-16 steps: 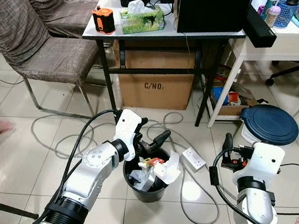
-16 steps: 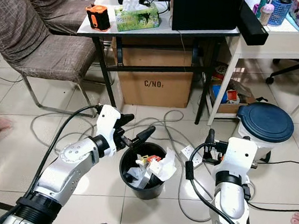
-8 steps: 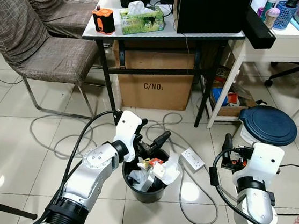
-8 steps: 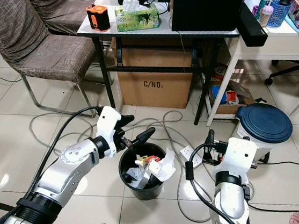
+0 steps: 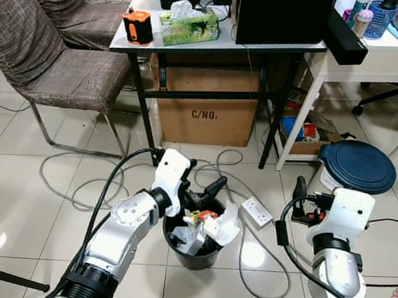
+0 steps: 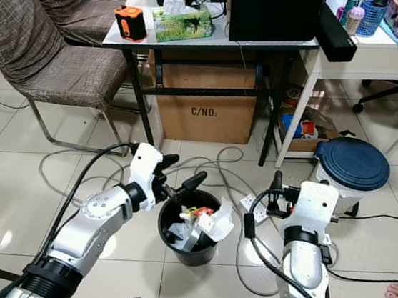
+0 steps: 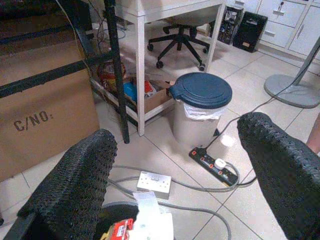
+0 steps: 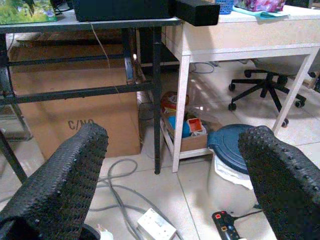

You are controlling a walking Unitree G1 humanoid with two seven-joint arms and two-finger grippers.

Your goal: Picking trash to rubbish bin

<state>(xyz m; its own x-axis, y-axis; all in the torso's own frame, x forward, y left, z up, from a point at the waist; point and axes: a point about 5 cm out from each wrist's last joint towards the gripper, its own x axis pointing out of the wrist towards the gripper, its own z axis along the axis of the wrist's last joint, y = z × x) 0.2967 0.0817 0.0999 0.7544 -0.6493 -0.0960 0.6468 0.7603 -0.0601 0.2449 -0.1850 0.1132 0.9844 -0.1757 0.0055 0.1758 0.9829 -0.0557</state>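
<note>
Lower centre of frame: black rubbish bin (image 5: 191,252) on the tiled floor, already stuffed w/ trash (image 5: 208,225), white paper and a red scrap poking above the rim. Left hand (image 5: 205,191) hangs over the bin's rim, fingers spread wide, nothing between them. Right hand (image 8: 170,165) at lower right, also wide and empty, near the white power strip (image 5: 257,211). Judgement: the drop looks done. To finish well, lift left hand straight up, clear of rim and cables (image 5: 234,160), so bin doesn't tip.
</note>
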